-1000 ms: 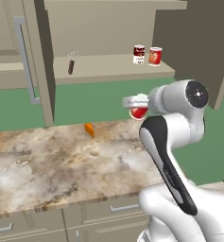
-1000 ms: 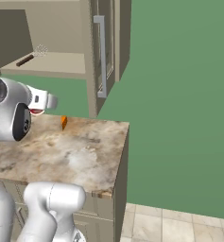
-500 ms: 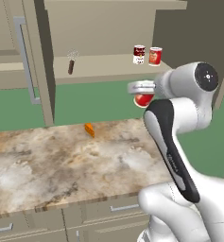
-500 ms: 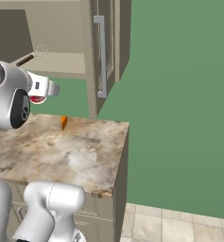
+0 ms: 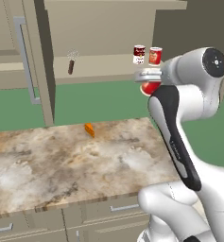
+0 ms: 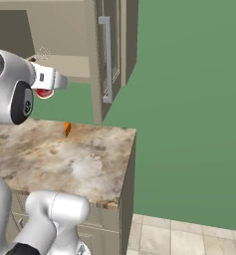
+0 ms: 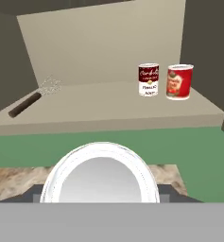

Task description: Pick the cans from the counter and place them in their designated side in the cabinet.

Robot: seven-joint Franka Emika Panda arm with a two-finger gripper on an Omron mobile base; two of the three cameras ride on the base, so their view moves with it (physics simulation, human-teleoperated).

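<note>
Tipped over, red can [image 5: 150, 87] clamped in pincer [image 5: 148, 80], white rim [image 7: 100, 173] facing hand camera.

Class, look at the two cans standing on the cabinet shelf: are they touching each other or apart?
Apart. The hand view shows a clear strip of shelf and back wall between the maroon-and-white can and the orange-red can; they stand side by side.

Upper right of the hand view, on the cabinet shelf [image 7: 108, 106]: maroon-and-white can [image 7: 148, 80] has a script line across its dark top band and small print on the white half, both too blurred to read. The orange-red can [image 7: 179, 82] just beside it carries a pale label patch w/ no legible words. No other text, nos. or signs on the shelf.
</note>
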